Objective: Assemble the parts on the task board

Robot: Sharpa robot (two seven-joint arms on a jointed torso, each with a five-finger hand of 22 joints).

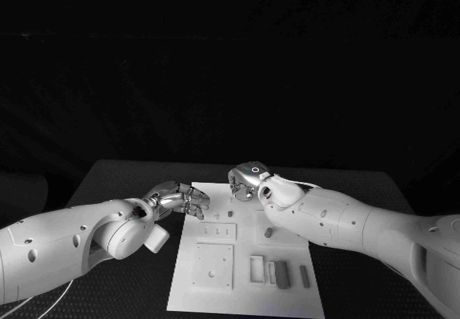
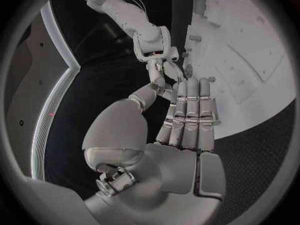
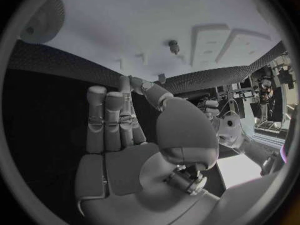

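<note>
My right hand (image 1: 245,181) rests at the far edge of the task board (image 1: 244,292), fingers extended side by side and thumb raised beside them; I see nothing held in it, so I call it empty. My left hand (image 1: 182,198) hangs at the board's left far edge, fingers curled downward in the head view yet straight and together from its own wrist camera, with no part visibly in it; whether it grips anything I cannot tell. Both hands sit at the far end, I judge, because small pieces near that edge are the likely next pick. The grey parts (image 1: 282,274) lie together near the board's near right area, well apart from both hands, beside a raised square plate (image 1: 213,264). A small peg (image 1: 268,232) stands mid-board, close under my right forearm.
</note>
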